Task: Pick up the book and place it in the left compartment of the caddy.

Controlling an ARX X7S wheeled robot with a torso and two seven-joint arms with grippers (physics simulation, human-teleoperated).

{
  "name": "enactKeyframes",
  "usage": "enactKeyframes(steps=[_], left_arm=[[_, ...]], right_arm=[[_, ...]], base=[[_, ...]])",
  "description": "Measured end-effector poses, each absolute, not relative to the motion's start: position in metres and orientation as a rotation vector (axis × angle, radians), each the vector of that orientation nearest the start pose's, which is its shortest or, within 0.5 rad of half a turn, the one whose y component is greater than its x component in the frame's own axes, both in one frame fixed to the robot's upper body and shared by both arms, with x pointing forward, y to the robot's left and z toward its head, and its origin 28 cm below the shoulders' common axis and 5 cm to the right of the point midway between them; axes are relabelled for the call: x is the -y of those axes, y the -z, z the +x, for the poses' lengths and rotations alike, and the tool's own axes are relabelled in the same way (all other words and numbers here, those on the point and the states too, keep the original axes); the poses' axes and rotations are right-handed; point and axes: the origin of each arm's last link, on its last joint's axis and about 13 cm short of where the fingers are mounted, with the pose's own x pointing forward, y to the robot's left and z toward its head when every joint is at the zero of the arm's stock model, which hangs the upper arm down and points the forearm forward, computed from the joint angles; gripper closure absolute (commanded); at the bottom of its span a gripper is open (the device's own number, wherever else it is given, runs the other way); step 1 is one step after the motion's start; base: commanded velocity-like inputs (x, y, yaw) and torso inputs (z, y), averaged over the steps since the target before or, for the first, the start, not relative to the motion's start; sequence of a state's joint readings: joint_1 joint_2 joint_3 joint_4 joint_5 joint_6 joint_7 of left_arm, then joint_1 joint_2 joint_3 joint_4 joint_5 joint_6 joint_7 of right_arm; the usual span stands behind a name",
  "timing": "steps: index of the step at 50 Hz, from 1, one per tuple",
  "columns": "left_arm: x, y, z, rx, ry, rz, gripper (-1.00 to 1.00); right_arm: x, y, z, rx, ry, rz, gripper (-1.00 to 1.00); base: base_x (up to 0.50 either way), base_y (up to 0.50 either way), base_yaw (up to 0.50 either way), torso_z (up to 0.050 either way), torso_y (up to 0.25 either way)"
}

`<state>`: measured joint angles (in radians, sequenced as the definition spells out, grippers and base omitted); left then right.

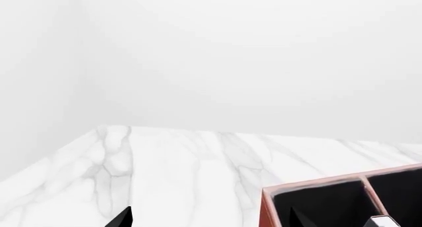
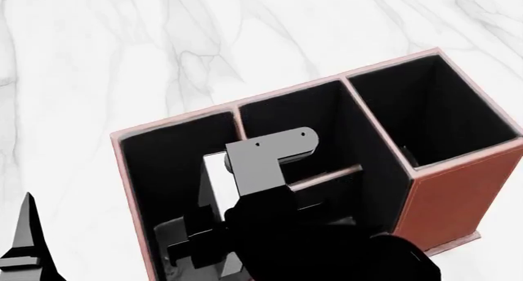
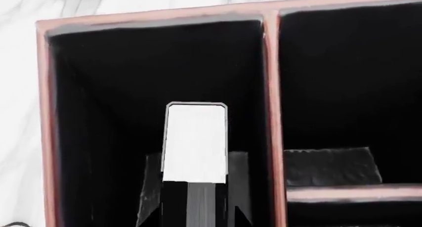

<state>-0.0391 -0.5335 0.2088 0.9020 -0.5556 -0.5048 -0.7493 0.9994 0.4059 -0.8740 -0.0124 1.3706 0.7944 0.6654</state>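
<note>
Book point(image 3: 195, 142) white page edges stood upright between the right gripper's point(image 3: 195, 197) dark fingers, which were clamped on its lower part in the right wrist view. Held that way, the book sat inside the left compartment point(image 3: 105, 113), the long black-lined bay, with black lining showing on every side of it and its edges apart from the walls. Whether its bottom touched the floor of the bay could not be told. In the head view the right arm reached down over the caddy point(image 2: 457, 201), its grey plate above the middle divider, and the book point(image 2: 215, 177) appeared as a pale sliver beside it. The reddish-brown caddy rested on the white marble table point(image 2: 163, 42), its taller squarish bay on the robot's right. The left gripper point(image 2: 24, 244) hung off to the left of the caddy, apart from it; only dark tips showed, too little to tell whether it was spread or closed.
</note>
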Motion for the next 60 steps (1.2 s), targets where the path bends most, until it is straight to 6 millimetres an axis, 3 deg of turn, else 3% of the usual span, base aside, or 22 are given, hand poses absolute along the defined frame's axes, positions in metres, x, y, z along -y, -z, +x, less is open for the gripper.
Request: enactKeyframes(steps=[32,60], left_arm=[[-0.212,-0.156,0.160,0.220,-0.116,-0.027,-1.00],[-0.210,-0.153,0.160,0.219,-0.109,-0.026,-1.00]], right_arm=[[0.039,-0.178,0.294,-0.475,-0.390,-0.052,-1.00],[0.044,-0.199,0.275,-0.414,-0.392,-0.058,-1.00]], base=[[0.00,0.00,0.00,0.000,0.000],[0.00,0.00,0.00,0.000,0.000]])
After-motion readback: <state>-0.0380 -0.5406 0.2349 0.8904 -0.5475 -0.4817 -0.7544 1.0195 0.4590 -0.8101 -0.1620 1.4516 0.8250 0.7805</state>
